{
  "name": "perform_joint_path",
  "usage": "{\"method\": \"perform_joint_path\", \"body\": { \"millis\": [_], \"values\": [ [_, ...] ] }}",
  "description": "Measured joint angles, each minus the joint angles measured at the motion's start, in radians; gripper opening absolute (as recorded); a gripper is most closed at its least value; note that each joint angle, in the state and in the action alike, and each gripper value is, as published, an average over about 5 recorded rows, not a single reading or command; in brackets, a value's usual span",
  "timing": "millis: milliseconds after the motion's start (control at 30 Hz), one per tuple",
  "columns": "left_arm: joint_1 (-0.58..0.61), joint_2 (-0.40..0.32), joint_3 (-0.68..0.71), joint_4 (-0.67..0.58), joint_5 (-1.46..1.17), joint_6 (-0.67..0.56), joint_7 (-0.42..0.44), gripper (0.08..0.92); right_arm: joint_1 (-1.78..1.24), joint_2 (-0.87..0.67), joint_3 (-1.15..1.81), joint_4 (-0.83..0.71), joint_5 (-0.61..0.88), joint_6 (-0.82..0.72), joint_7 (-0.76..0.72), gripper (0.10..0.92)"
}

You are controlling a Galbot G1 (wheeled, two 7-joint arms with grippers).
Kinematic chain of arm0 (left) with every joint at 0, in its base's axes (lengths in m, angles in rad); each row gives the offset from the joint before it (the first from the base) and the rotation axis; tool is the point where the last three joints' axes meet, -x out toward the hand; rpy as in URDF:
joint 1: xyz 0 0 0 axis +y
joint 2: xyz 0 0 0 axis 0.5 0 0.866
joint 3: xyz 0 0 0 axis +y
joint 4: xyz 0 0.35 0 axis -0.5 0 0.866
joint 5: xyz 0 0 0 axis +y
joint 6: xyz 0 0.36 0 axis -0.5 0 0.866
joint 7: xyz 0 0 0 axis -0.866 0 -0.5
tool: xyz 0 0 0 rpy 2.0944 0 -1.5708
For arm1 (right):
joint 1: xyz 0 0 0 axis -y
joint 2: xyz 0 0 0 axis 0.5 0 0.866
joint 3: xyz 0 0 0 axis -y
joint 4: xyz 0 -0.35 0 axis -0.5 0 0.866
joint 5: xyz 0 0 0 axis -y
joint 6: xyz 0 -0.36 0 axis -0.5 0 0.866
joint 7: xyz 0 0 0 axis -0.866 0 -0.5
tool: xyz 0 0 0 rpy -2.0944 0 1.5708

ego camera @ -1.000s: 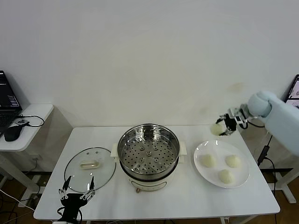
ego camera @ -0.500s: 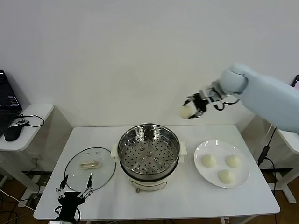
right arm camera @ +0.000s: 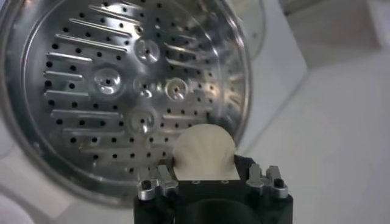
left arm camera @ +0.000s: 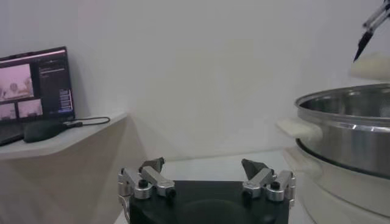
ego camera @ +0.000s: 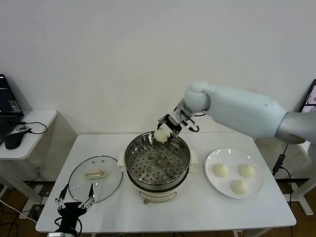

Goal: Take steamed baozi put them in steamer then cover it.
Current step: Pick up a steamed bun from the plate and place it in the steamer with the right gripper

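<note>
You see the right gripper point(ego camera: 167, 129) closed on one baozi point(ego camera: 161, 135), fingers partly hidden behind it, above the steamer point(ego camera: 157, 163) at frame centre, while the left gripper point(ego camera: 74, 207), wide open and empty, is cut off at the lower left edge of the white worktop point(ego camera: 197, 210) before a plain wall.

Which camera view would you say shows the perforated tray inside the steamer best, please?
The right wrist view: it looks straight down into the steamer, showing the perforated tray almost whole, with the baozi held by the right hand above it. The head view shows the tray smaller, at a slant. The left wrist view shows only the pot's outer wall.
</note>
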Motion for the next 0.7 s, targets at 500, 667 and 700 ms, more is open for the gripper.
{"method": "perform_joint_path", "body": {
  "millis": [500,667,700],
  "values": [
    [-0.010,0.002,-0.004,0.013,0.000,-0.004,-0.001,0.823,-0.090,0.102,0.011,-0.112,-0.235,0.165,0.068,0.636],
    [-0.011,0.004,-0.009,0.013,0.000,-0.006,-0.002,0.823,-0.108,0.126,0.019,-0.149,-0.276,0.202,0.090,0.655],
    [-0.011,0.004,-0.010,0.013,0.000,-0.006,-0.002,0.823,-0.110,0.129,0.020,-0.153,-0.280,0.207,0.095,0.669]
  ]
}}
